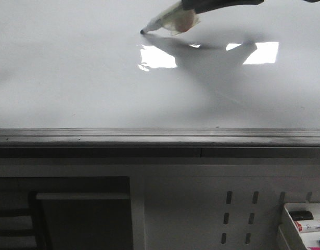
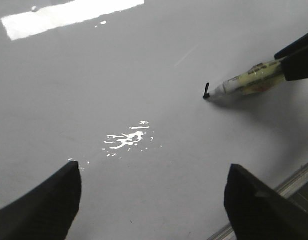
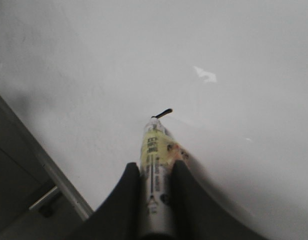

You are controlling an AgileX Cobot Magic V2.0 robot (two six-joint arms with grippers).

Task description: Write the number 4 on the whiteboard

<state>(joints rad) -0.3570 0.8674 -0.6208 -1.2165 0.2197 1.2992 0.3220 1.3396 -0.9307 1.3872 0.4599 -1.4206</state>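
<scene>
The whiteboard [image 1: 71, 78] is a glossy white board with bright glare patches and a grey rail [image 1: 149, 138] along its near edge. My right gripper [image 3: 155, 167] is shut on a marker [image 3: 155, 150], whose tip touches the board; the marker also shows in the front view [image 1: 167, 22] and the left wrist view [image 2: 249, 80]. A short black stroke [image 2: 207, 89] sits at the tip, also seen in the right wrist view [image 3: 164, 113]. No whole number 4 shows. My left gripper [image 2: 154, 172] is open and empty, over bare board nearer the rail.
A perforated white panel [image 1: 238, 208] lies in front of the rail. A white tray [image 1: 292, 229] with spare markers and an eraser stands at the front right. A dark opening [image 1: 71, 213] is at the front left.
</scene>
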